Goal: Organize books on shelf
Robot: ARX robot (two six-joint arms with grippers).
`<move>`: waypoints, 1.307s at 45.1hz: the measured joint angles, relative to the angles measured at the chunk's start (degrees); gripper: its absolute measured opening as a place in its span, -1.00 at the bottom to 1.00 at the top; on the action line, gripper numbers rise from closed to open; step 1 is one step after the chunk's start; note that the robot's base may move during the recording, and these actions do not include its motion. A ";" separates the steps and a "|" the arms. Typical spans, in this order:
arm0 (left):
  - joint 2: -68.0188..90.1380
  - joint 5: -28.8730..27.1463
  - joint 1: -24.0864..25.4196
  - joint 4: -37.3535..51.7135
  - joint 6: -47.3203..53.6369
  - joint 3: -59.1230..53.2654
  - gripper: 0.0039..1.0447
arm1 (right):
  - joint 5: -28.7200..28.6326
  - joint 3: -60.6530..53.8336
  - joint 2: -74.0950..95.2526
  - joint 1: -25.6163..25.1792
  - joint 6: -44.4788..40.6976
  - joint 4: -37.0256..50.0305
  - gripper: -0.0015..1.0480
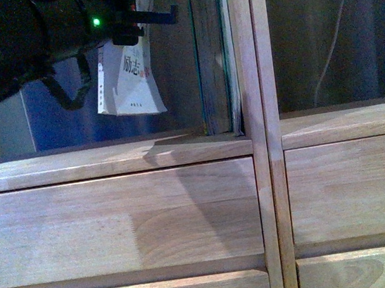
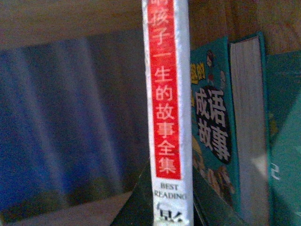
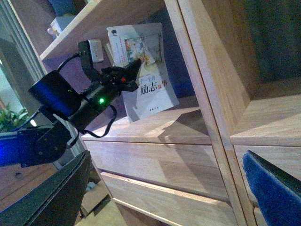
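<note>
A pale wooden shelf (image 1: 110,162) is filling the front view, with its flat drawer fronts (image 1: 118,225) lying nearest the camera below the open compartments. In the right wrist view the right jaws are standing wide apart and holding nothing, a dark finger (image 3: 51,193) and a blue-padded one (image 3: 275,188) framing the drawers from either edge.

Further in, the black left arm (image 1: 29,37), with a green light glowing on it, is reaching into the left-hand compartment. The left jaws are clamping the upper part of the white paperback (image 1: 131,81), which is hanging tilted, its lower edge clear of the shelf board and its cover facing outward. The left wrist view is showing the same book's spine (image 2: 167,117) close up, a red strip with pale lettering running along it above a white end with black print.

Beyond it, the teal book (image 1: 210,49) is standing upright at the right end of that compartment, with a slim pale book (image 1: 237,110) pressing between it and the wooden divider. The paperback is staying well apart from both.

At the back, a blue panel (image 1: 55,126) is showing behind the left compartment, and a white cable (image 1: 335,40) is trailing down the dark rear of the right one.
</note>
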 joint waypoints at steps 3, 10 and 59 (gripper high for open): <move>2.95 -0.59 -0.68 6.03 5.44 0.63 -0.88 | 0.00 0.00 -0.02 -0.04 0.00 -0.02 0.86; 8.20 -1.49 -1.03 13.92 10.12 0.94 -0.88 | 0.00 0.00 -0.02 -0.04 -0.13 -0.02 0.86; 16.96 0.44 0.57 16.44 -2.43 6.38 -0.88 | 0.00 0.00 -0.02 -0.04 -0.15 -0.04 0.86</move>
